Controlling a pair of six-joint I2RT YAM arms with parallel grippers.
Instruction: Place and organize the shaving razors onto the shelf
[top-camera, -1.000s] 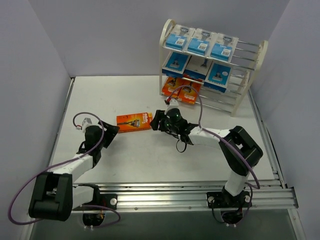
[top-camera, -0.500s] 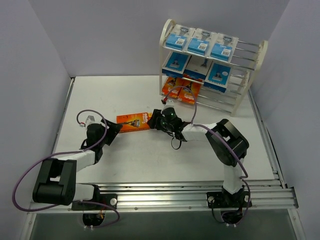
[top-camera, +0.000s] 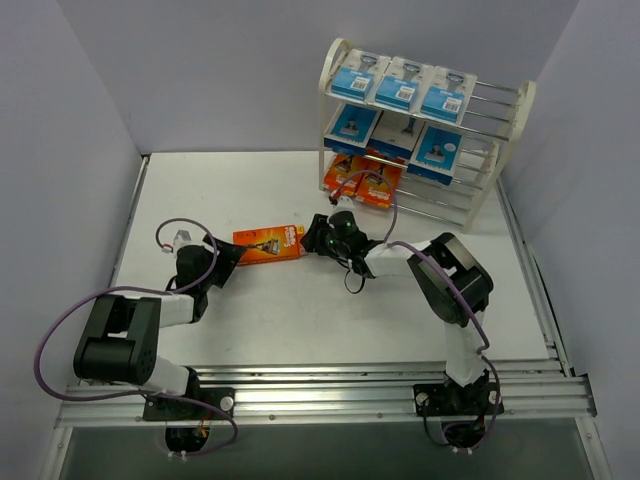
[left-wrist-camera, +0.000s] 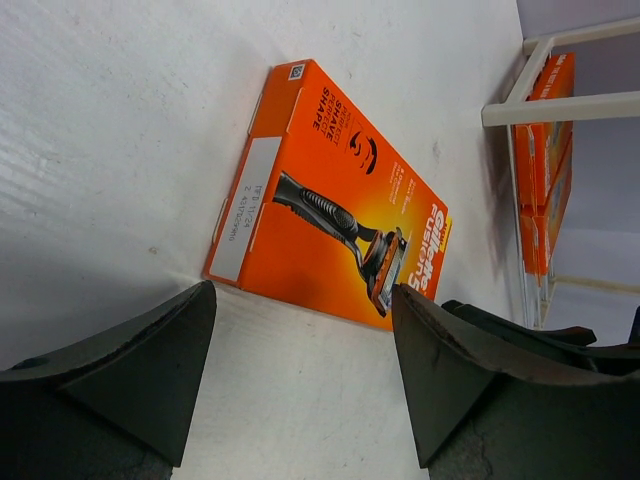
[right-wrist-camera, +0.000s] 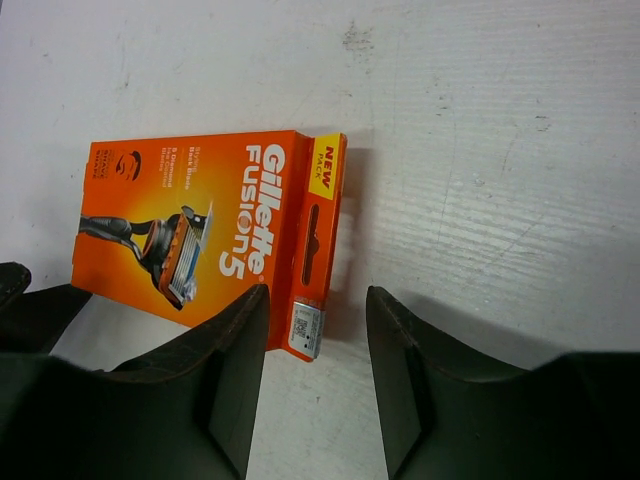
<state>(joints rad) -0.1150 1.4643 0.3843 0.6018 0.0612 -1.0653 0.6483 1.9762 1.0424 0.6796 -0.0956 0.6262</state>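
Note:
One orange razor box (top-camera: 268, 243) lies flat on the table between my two grippers. My left gripper (top-camera: 222, 262) sits low at its left end, open, the box just beyond the fingertips (left-wrist-camera: 302, 295). My right gripper (top-camera: 312, 240) is at the box's right end, open, its jaws either side of the box's hang-tab corner (right-wrist-camera: 317, 292) with a gap still showing. The cream shelf (top-camera: 520, 110) stands at the back right. It carries blue razor packs (top-camera: 400, 85) on its top and middle tiers, and orange boxes (top-camera: 362, 180) on the bottom tier.
Grey walls close in the table on the left, back and right. An aluminium rail (top-camera: 350, 385) runs along the near edge. In the left wrist view the shelf's leg (left-wrist-camera: 530, 105) and the stored orange boxes (left-wrist-camera: 545, 170) show at the far right.
My right gripper has come down at the box's right end and its jaws have narrowed. The right elbow has folded inward. The left gripper has stayed open, moving a little toward the back right.

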